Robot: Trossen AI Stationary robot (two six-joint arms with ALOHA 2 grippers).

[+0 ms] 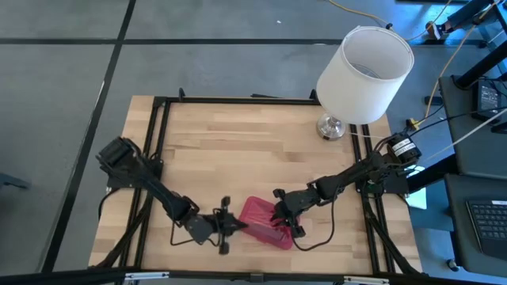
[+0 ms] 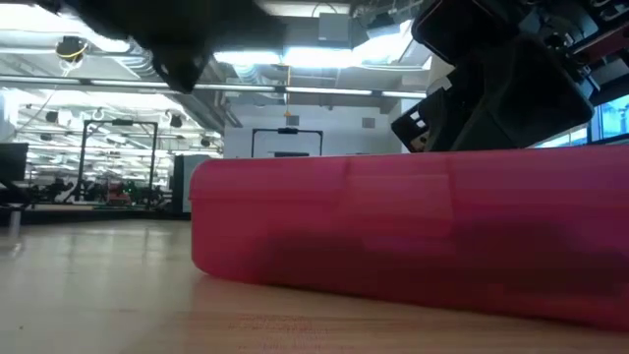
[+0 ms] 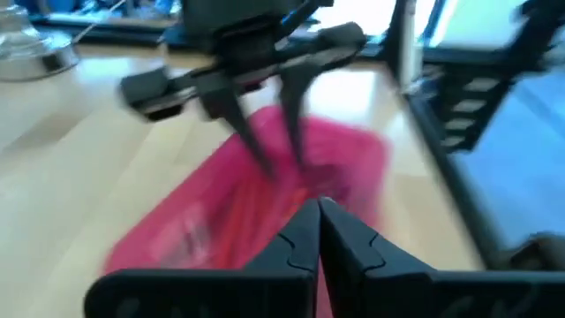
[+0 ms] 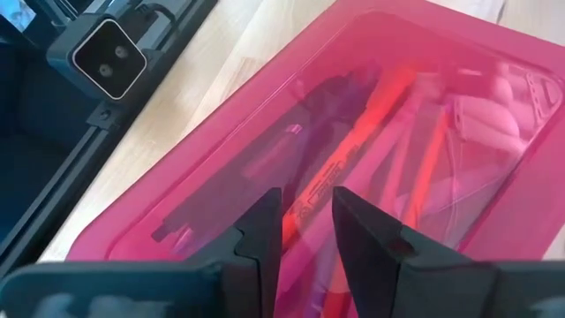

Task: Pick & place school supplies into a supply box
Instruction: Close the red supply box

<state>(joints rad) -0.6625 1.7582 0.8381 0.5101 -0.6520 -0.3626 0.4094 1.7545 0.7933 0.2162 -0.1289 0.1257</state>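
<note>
The red-pink supply box [image 1: 261, 219] lies flat near the table's near edge with its lid down, and it fills the low view [image 2: 393, 226]. Pens and pencils, one of them orange [image 4: 375, 110], show through the see-through lid. My right gripper [image 1: 283, 215] stands over the box's right half, slightly open [image 4: 300, 212]. My left gripper [image 1: 234, 226] is shut [image 3: 320, 216] at the box's left end. The scissors cannot be made out. My right gripper comes slanting down from the table's right, and its fingertips [image 3: 265, 168] reach the top of the shut lid [image 3: 309, 159]. The box lies flat on the table. My left gripper points level at the box's left end [image 1: 244, 220]; I cannot tell whether it touches it.
A lamp with a white shade [image 1: 364, 63] stands on a chrome foot [image 1: 331, 127] at the table's far right corner. A black frame [image 1: 238, 100] runs round the wooden table. Bare wood lies between the box and the far edge.
</note>
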